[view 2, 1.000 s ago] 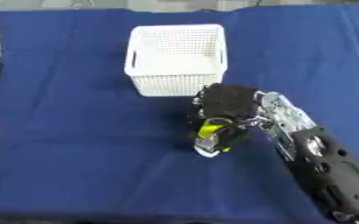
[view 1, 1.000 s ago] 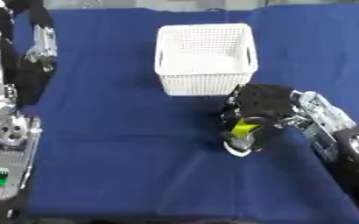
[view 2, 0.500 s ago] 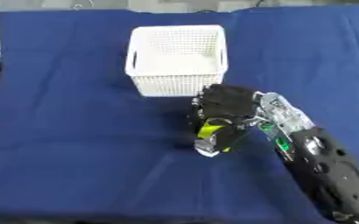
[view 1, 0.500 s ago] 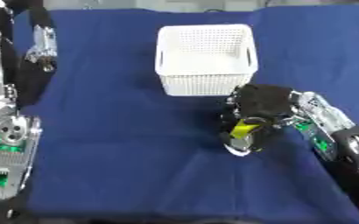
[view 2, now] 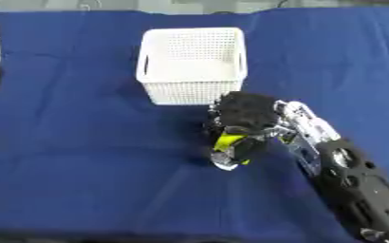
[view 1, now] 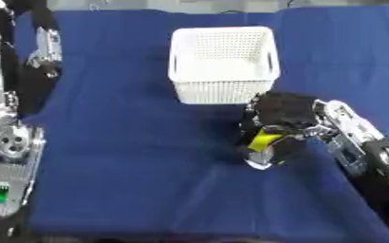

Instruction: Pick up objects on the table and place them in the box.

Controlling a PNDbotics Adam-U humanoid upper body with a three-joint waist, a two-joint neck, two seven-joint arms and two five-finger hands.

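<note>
Small yellow object [view 1: 265,140] in the right hand's [view 1: 285,112] curled fingers, just before the white lattice box [view 1: 223,64].

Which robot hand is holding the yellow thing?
The right hand, just in front of the white basket, has its fingers curled round the yellow thing. The left arm stays at the picture's left edge.

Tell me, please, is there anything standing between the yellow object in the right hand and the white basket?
Nothing visible does. The right hand is curled round the yellow object just in front of the basket. Between them lies only bare blue cloth; the basket's near wall itself must be cleared from above.
</note>
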